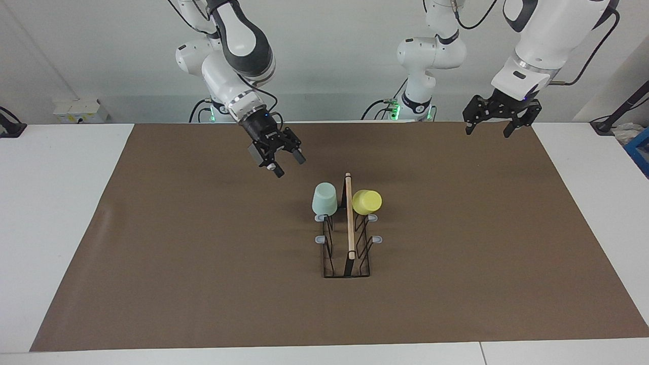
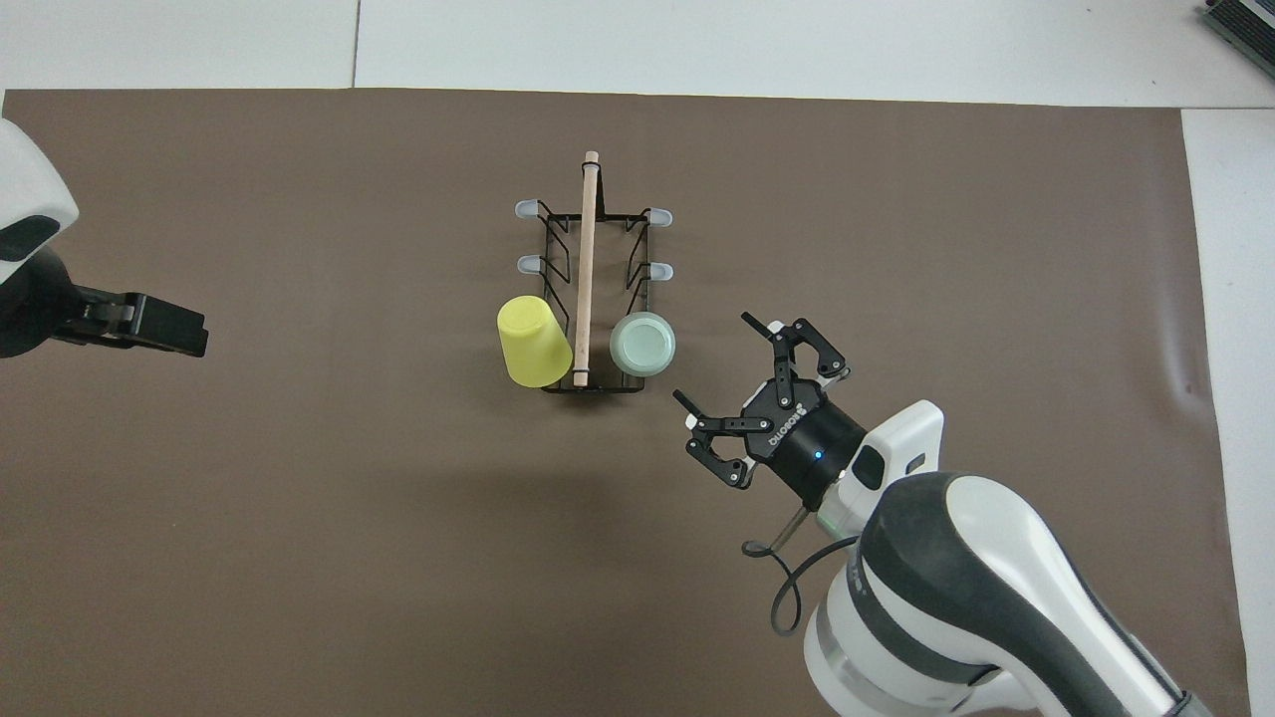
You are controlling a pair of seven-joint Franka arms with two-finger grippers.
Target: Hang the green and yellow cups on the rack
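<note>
The black wire rack (image 1: pixel 350 238) (image 2: pixel 587 249) with a wooden rod on top stands mid-mat. The mint green cup (image 1: pixel 324 198) (image 2: pixel 642 344) hangs mouth-down on the prong nearest the robots, on the right arm's side. The yellow cup (image 1: pixel 367 202) (image 2: pixel 533 344) hangs tilted on the matching prong on the left arm's side. My right gripper (image 1: pixel 288 166) (image 2: pixel 711 357) is open and empty in the air beside the green cup, apart from it. My left gripper (image 1: pixel 487 133) (image 2: pixel 189 334) waits open and raised over the mat at the left arm's end.
A brown mat (image 1: pixel 203 263) covers the white table (image 1: pixel 61 203). The rack's other grey-tipped prongs (image 1: pixel 320 239) carry nothing. A white socket box (image 1: pixel 81 110) and a blue bin (image 1: pixel 641 152) sit off the mat at the table's two ends.
</note>
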